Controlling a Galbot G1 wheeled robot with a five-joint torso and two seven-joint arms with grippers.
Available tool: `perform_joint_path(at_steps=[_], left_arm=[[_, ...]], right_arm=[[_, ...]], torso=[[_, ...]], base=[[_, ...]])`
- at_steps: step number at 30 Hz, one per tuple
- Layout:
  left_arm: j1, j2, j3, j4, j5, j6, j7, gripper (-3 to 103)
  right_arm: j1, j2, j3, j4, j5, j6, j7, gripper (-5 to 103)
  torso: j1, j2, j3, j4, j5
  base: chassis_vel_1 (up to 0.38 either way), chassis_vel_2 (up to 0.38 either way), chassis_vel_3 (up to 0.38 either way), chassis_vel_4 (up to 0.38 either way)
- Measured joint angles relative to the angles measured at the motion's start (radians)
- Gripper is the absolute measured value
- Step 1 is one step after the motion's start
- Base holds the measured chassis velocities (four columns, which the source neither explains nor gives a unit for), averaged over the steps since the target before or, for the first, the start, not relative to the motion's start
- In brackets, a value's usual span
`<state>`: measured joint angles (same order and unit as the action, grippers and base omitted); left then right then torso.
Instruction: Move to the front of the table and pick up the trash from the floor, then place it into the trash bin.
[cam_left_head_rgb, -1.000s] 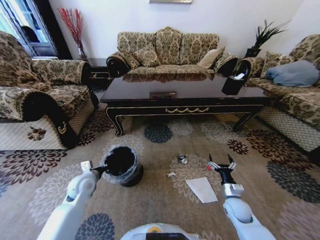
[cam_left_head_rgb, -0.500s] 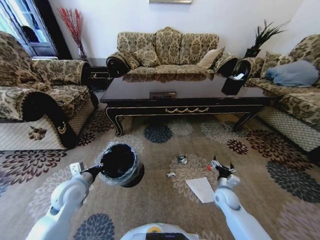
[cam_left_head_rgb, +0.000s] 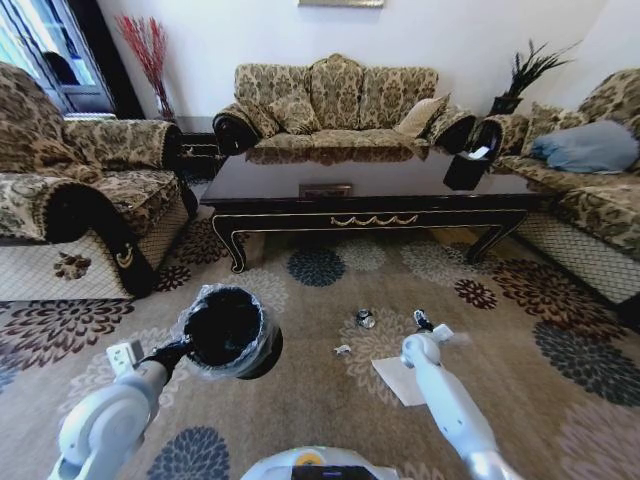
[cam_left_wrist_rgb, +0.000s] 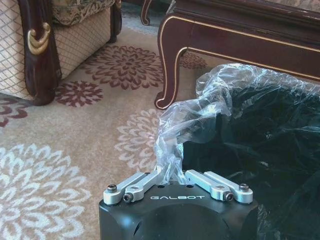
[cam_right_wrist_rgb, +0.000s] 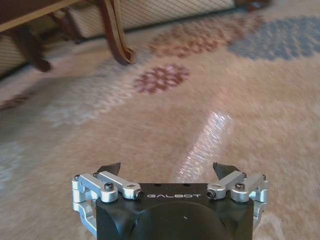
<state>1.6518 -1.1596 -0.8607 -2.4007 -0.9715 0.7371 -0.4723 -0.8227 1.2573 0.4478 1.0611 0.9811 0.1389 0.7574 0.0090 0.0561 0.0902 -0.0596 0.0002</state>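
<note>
left gripper (cam_left_wrist_rgb: 172, 175) is pinching the liner of the trash bin (cam_left_head_rgb: 225, 330), lifted off the floor (cam_left_head_rgb: 320, 400) | right gripper (cam_right_wrist_rgb: 169, 170) is hanging low, fingers spread wide with nothing between | paper sheet (cam_left_head_rgb: 392, 378) lying beside its wrist | foil wad (cam_left_head_rgb: 366, 319) just beyond | table (cam_left_head_rgb: 370, 200) standing farther off

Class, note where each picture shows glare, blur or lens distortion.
Head view: wide-lens bending at the edges, wall reflected on the glossy table. Left wrist view: highlights glint on the trash bin liner. Right wrist view: soft, hazy floor with a pale streak.
</note>
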Motion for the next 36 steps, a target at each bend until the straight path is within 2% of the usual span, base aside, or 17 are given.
perform_joint_path(at_steps=[3,8,11,19,23,34,36], left_arm=[[0.011,0.000,-0.011,-0.009,-0.001,0.000,0.000,2],[0.030,0.000,-0.030,-0.023,-0.007,-0.001,0.000,2],[0.040,0.004,-0.039,-0.030,-0.014,-0.001,-0.001,2],[0.040,0.016,-0.049,-0.025,-0.028,-0.002,-0.003,2],[0.036,0.018,-0.049,-0.017,-0.032,-0.002,-0.005,2],[0.021,0.036,-0.050,-0.012,-0.053,-0.002,-0.008,2],[0.020,0.039,-0.053,-0.014,-0.060,-0.002,-0.009,2]], right_arm=[[0.037,0.005,0.015,-0.051,0.027,0.002,-0.004,100],[0.107,0.007,0.033,-0.156,0.091,0.010,-0.052,100],[0.169,0.022,0.048,-0.285,0.134,0.009,-0.084,100],[0.249,0.039,0.067,-0.465,0.124,0.018,-0.153,100],[0.290,0.044,0.095,-0.563,0.082,0.026,-0.211,100],[0.320,0.042,0.132,-0.681,0.032,0.014,-0.336,101],[0.325,0.041,0.144,-0.702,0.020,0.013,-0.355,91]], torso=[[0.000,0.000,0.000,0.0001,-0.0002],[0.000,0.000,0.000,0.0001,-0.0004],[0.000,0.000,0.000,0.0001,-0.0001],[0.000,0.000,0.000,0.0001,-0.0001],[0.000,0.000,0.000,0.0003,-0.0002],[0.000,0.000,0.000,0.0001,-0.0002],[0.000,0.000,0.000,0.0002,-0.0001]], base=[[0.000,0.000,0.000,0.000],[0.000,0.000,0.000,0.000],[0.000,0.000,0.000,0.000],[0.000,0.000,0.000,0.000],[0.000,0.000,0.000,0.000],[0.000,0.000,0.000,0.000],[0.000,0.000,0.000,0.000]])
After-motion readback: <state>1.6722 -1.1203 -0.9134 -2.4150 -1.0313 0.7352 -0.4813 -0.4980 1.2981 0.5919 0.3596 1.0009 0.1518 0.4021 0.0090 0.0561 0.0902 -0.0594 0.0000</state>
